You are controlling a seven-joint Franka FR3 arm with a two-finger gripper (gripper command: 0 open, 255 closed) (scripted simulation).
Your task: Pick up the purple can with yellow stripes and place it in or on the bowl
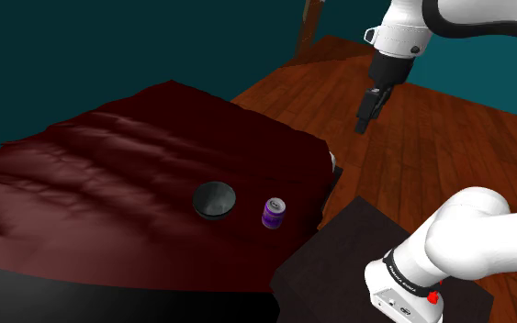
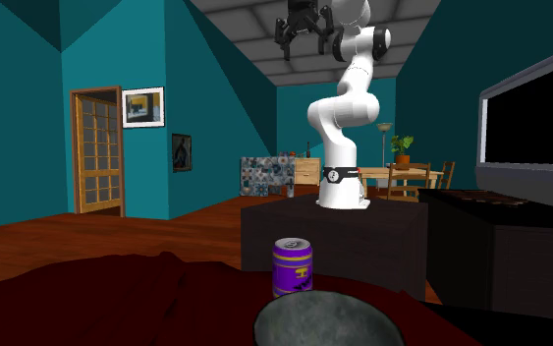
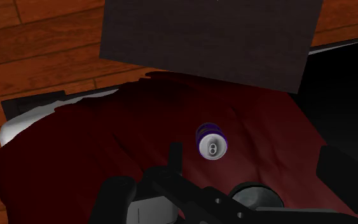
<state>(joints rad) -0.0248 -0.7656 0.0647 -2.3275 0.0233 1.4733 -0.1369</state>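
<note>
Jaws are seen high in the air, spread apart, and nothing is held in them. They are well apart from the can [image 1: 274,213], which is stood upright on the dark red cover [image 1: 109,156] of a bed. The can is purple with yellow bands and a silver top. It is placed just beside the bowl [image 1: 215,199], a dark round one, on the shoulder view's right of it. It is also found near the edge of the bed, next to the dark stand [image 1: 339,252].

Several things could go wrong. The cover looks soft and is wrinkled, so the can could be tipped over if it is bumped from the side. It could then be rolled off the edge, which is close. The bowl is so near that it could be hit by one finger if the jaws are brought down turned the wrong way. The can is round and smooth, so it could be let slip if it is gripped off its middle.
</note>
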